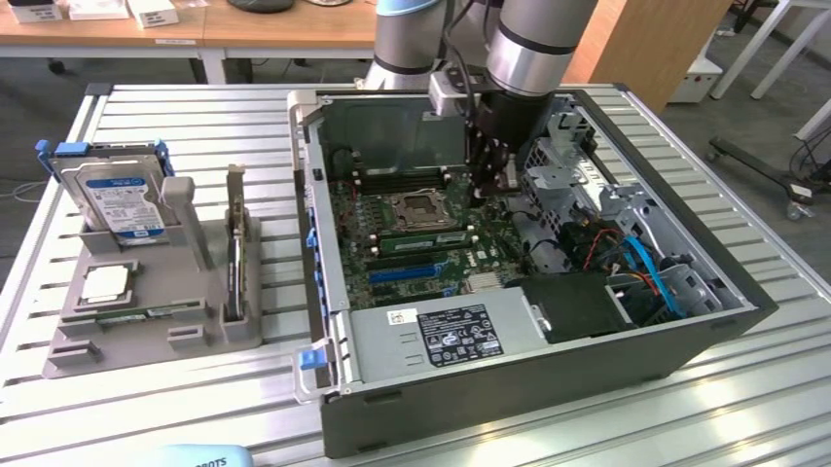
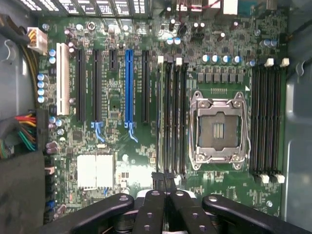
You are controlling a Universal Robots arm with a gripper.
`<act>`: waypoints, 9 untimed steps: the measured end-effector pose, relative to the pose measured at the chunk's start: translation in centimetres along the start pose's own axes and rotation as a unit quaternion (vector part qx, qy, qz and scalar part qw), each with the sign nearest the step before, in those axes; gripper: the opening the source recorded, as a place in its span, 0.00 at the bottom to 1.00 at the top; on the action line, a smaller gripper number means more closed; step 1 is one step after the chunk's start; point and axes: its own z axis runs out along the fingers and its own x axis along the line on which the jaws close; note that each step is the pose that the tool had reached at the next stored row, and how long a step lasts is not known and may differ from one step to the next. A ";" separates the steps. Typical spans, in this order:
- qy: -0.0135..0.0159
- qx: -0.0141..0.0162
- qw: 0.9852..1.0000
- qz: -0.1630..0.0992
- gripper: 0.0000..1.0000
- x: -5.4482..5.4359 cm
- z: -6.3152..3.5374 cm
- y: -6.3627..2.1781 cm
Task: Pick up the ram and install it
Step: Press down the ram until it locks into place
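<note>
Ram (image 1: pixel 418 236) stands on edge in a mobo slot just beside the CPU socket (image 1: pixel 418 206). Gripper (image 2: pixel 165 179) hangs over that slot's end, near the socket's corner, jaws pressed together w/ nothing between them.

The table (image 1: pixel 195 126) is ribbed bare metal with a dull sheen. On the exterior view's left, the holder (image 1: pixel 143 345) looks like matt grey plastic, and the hard drive (image 1: pixel 120 199) has a shiny metal face bearing a paper label. The computer case (image 1: pixel 520 399) is matt dark sheet metal. The motherboard (image 2: pixel 146 141) is smooth green, its socket frame (image 2: pixel 218 129) bright metal. The gripper (image 2: pixel 164 183) is matt black.
</note>
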 end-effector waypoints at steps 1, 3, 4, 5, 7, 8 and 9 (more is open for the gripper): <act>0.000 0.000 1.000 0.000 0.10 0.0 0.00 -0.12; 0.000 0.000 1.000 0.000 0.10 0.0 -0.01 -0.36; 0.000 0.000 1.000 0.000 0.10 0.0 -0.01 -0.46; 0.000 0.000 1.000 0.000 0.10 0.0 -0.01 -0.51; 0.000 0.000 1.000 0.000 0.10 0.0 -0.01 -0.52; 0.000 0.000 1.000 0.000 0.10 0.0 -0.01 -0.52; 0.000 0.000 1.000 0.000 0.10 0.0 -0.01 -0.52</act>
